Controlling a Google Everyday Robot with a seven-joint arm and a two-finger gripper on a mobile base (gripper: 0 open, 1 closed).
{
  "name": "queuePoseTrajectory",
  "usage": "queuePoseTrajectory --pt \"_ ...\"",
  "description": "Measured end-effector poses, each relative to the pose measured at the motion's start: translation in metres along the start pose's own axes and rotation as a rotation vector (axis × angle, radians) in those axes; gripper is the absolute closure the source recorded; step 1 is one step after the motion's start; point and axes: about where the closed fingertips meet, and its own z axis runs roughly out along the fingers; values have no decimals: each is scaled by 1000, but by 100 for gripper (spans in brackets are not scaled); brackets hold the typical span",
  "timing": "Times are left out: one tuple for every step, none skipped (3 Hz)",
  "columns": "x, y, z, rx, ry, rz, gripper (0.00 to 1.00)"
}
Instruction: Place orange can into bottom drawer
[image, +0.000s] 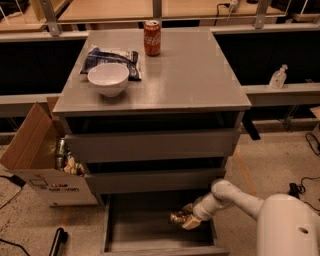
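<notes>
The bottom drawer (116, 231) stands pulled out below the tabletop's front edge, with the two shallower drawers above it closed. The gripper (184, 220) reaches down into the drawer's right part, roughly under the front right corner of the tabletop (200, 80). Its fingers are closed on the orange can (176, 217), which lies tilted on its side (whether it touches the drawer floor is hard to tell). On top, a red cola can (152, 37) stands near the back edge. A white bowl (108, 78) sits by the left edge, overlapping a blue packet (105, 56) behind it.
</notes>
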Motion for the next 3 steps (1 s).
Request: queuePoseTrajectory --pt "24 1 26 -2 -17 -9 100" --pt "36 2 48 -5 5 -21 82" --pt "44 3 62 16 -16 -7 59"
